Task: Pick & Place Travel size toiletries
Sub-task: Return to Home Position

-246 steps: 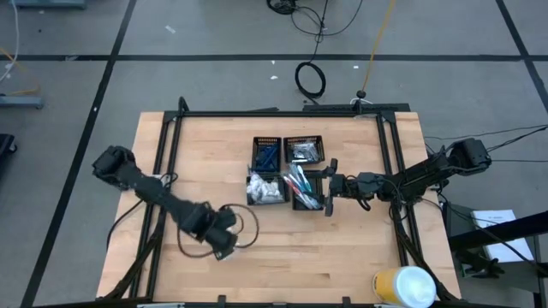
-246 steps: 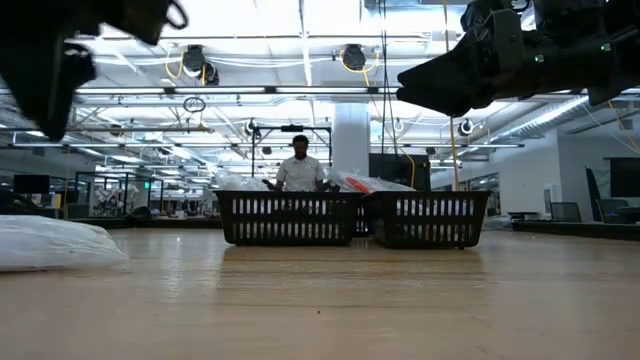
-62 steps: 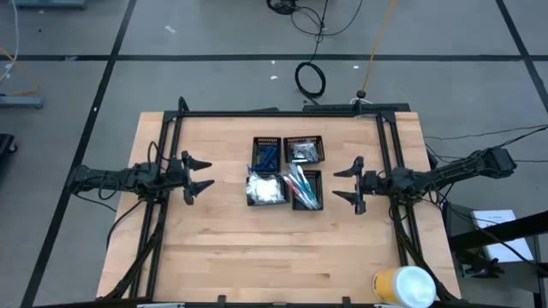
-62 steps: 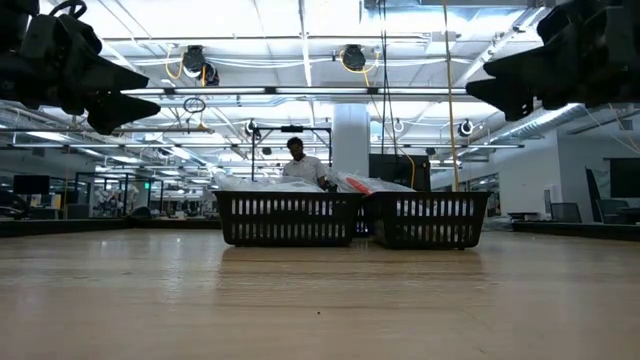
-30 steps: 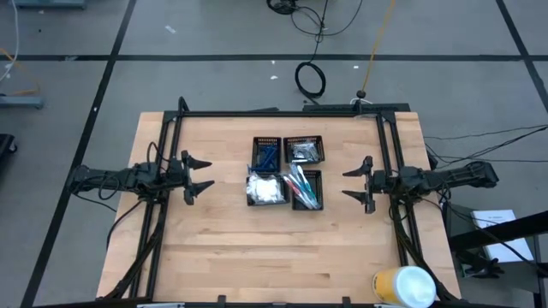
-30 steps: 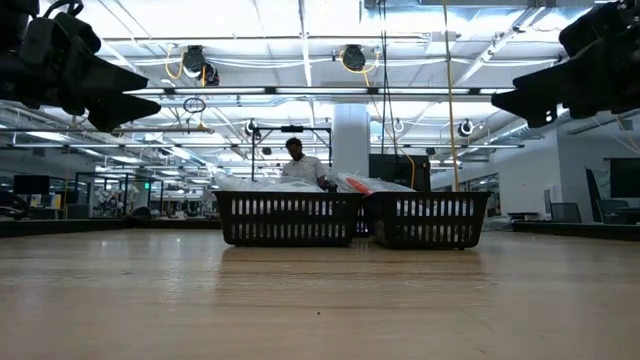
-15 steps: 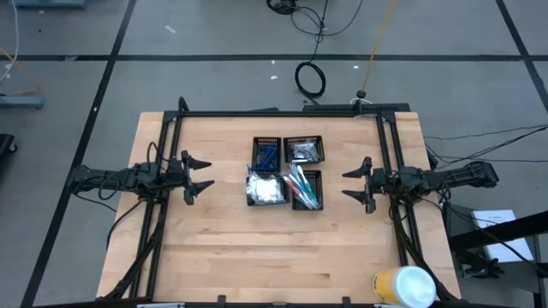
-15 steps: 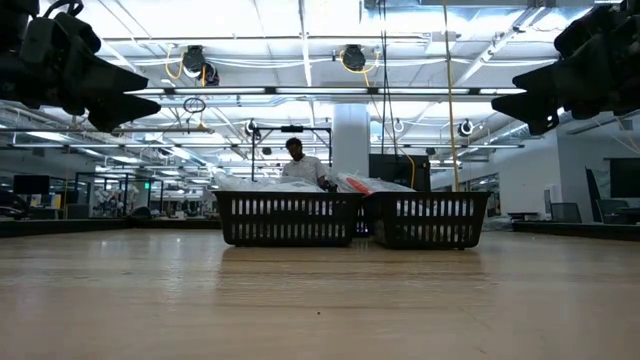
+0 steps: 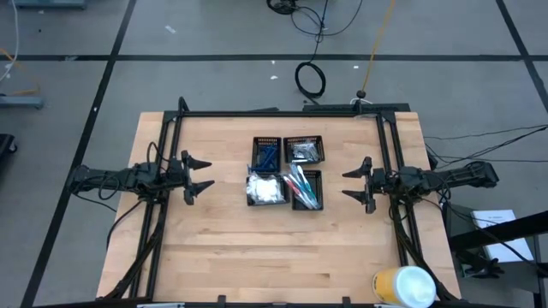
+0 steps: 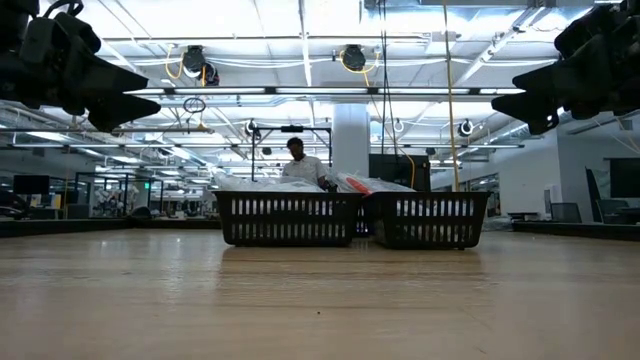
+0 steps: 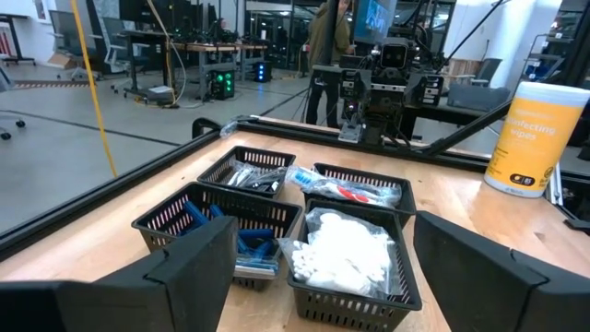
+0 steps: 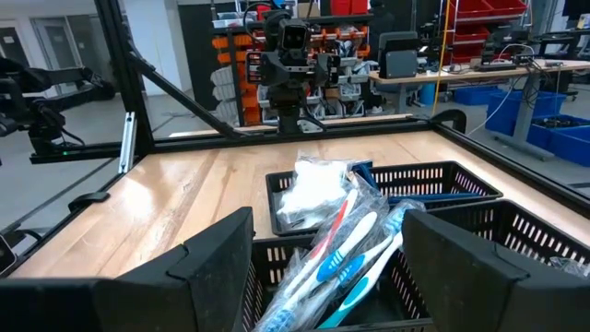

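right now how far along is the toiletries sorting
Looks essentially done. The white packets, toothbrushes, blue razors and silvery pieces each sit in a black tray, and the high view shows no loose toiletries on the table. Nothing is in hand: the left gripper and right gripper hang open and empty either side of the trays. Nothing looks left to sort.
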### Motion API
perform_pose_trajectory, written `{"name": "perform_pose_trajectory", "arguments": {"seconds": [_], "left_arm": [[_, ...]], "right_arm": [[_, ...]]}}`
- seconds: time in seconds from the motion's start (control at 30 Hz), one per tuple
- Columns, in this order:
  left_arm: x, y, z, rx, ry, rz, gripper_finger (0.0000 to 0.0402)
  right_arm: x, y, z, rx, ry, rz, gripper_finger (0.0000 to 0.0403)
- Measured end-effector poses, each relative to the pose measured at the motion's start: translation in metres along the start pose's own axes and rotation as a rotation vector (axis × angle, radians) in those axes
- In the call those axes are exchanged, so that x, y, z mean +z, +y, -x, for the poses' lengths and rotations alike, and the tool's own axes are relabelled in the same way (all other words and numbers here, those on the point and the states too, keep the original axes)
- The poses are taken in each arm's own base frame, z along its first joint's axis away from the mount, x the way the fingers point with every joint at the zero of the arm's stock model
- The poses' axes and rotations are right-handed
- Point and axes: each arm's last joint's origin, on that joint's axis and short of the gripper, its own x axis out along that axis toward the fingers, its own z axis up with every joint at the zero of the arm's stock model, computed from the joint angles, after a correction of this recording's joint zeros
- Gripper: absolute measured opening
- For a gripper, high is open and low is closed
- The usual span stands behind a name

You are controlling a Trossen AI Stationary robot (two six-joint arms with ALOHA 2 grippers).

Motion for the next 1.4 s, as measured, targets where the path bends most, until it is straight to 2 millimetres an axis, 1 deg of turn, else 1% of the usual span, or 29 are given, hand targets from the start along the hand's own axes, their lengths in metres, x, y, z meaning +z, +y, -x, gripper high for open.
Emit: {"name": "perform_pose_trajectory", "arguments": {"seconds": [0.3,0.67,1.0,1.4], "left_arm": [[0.0,0.0,0.0,0.0,0.0,0.0,0.0308],[0.0,0.0,0.0,0.0,0.0,0.0,0.0326],[0.0,0.0,0.0,0.0,0.0,0.0,0.0308],[0.0001,0.0,0.0,0.0,0.0,0.0,0.0323]], "right_arm": [[0.0,0.0,0.0,0.0,0.0,0.0,0.0263],[0.0001,0.0,0.0,0.0,0.0,0.0,0.0263],[0.0001,0.0,0.0,0.0,0.0,0.0,0.0263],[0.0,0.0,0.0,0.0,0.0,0.0,0.0263]]}}
